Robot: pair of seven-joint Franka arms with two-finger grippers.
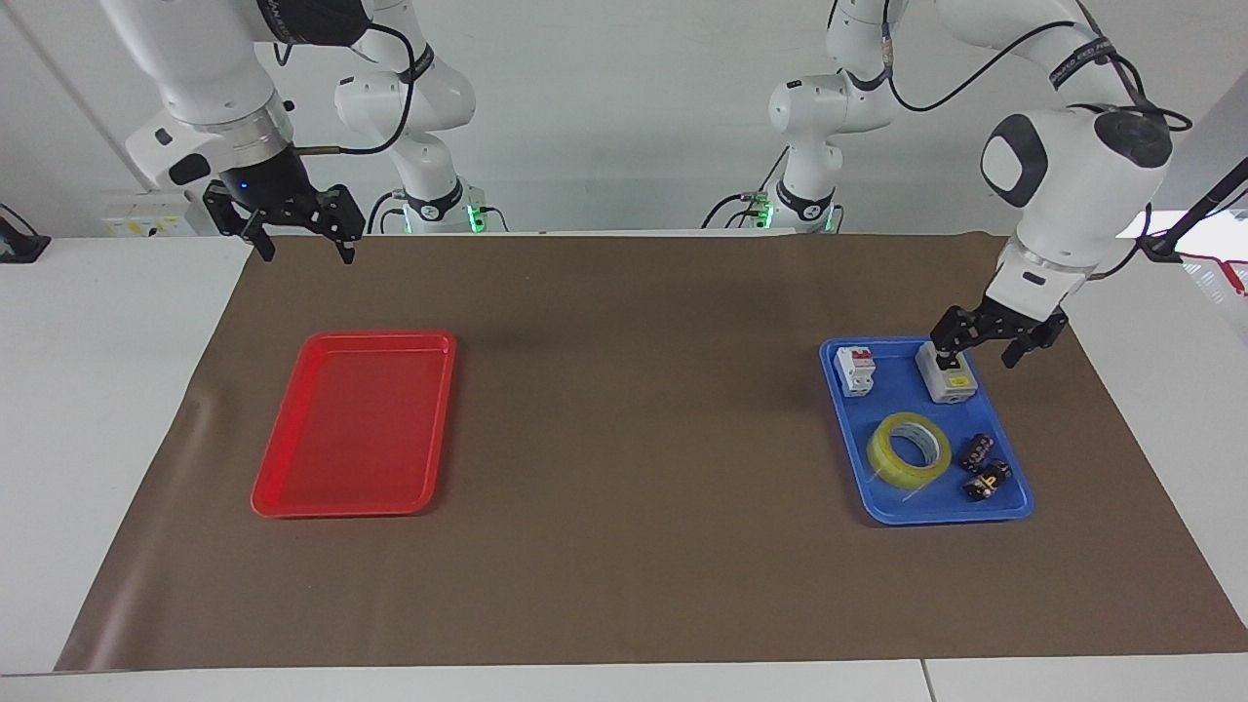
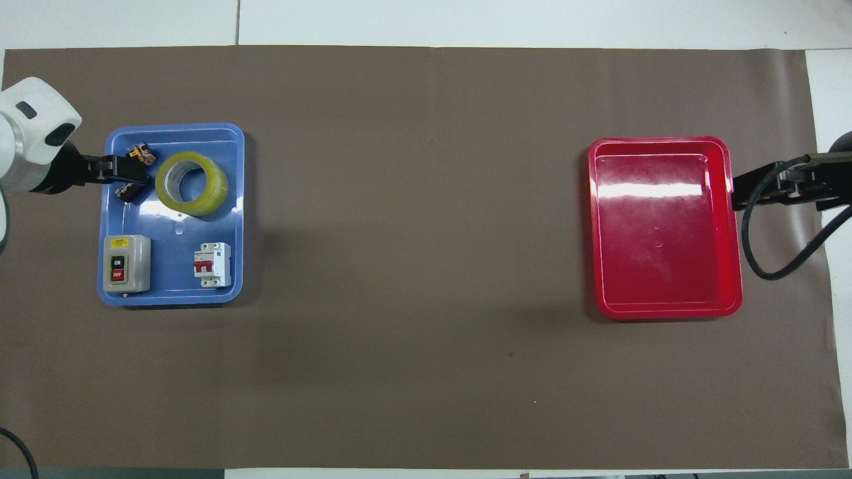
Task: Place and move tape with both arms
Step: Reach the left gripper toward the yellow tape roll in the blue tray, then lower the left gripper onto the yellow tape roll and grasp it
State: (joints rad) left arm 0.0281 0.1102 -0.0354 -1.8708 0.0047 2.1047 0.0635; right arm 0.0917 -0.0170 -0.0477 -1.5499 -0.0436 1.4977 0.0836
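Observation:
The yellow tape roll [image 1: 885, 460] lies flat in the blue tray [image 1: 882, 505] at the left arm's end of the table; it also shows in the overhead view [image 2: 214, 191]. My left gripper [image 1: 975, 353] is open and empty. It hangs low over the tray, above the small black parts, apart from the tape. In the overhead view the left gripper [image 2: 126, 178] covers the small black parts beside the tape. My right gripper [image 1: 305, 250] is open and empty, waiting in the air over the mat's edge near the red tray [image 1: 351, 429]. Its fingers and cable show in the overhead view [image 2: 740, 193].
The blue tray [image 2: 173, 283] also holds a grey on/off switch box [image 2: 126, 264], a white circuit breaker [image 2: 213, 264] and small black parts [image 2: 141, 154]. The red tray [image 2: 665, 233] holds nothing. A brown mat [image 1: 624, 439] covers the table. Two smaller white arms [image 1: 429, 195] stand at the robots' edge.

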